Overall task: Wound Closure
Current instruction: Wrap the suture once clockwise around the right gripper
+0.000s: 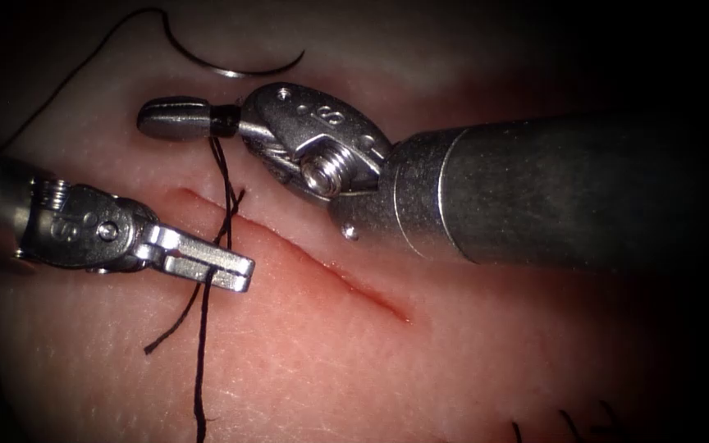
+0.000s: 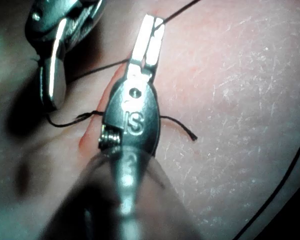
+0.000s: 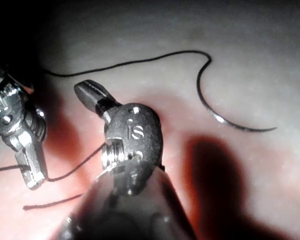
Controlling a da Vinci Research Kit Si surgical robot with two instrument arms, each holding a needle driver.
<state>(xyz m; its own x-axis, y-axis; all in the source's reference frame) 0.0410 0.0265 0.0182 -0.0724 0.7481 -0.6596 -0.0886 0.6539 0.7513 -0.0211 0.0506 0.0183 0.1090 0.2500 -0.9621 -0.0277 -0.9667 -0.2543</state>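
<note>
The curved needle (image 1: 231,72) lies free on the tissue beyond the cut (image 1: 322,267), held by neither tool; it also shows as the needle (image 3: 230,122). Its thread (image 1: 67,74) trails off to the left. My right tool (image 1: 174,117) hovers over the cut's upper end with jaws shut, and two strands of thread (image 1: 223,168) pass behind the base of its jaws, not looped round them. My left tool (image 1: 211,267), on the cut's left, is shut on the thread, which runs on down (image 1: 201,361). A short free tail (image 1: 170,328) lies on the left side.
Red fluid tints the tissue (image 1: 453,344) along the cut. Cut ends of thread (image 1: 564,422) stick up at the near right edge. The right tool's thick shaft (image 1: 551,189) spans the right half above the tissue.
</note>
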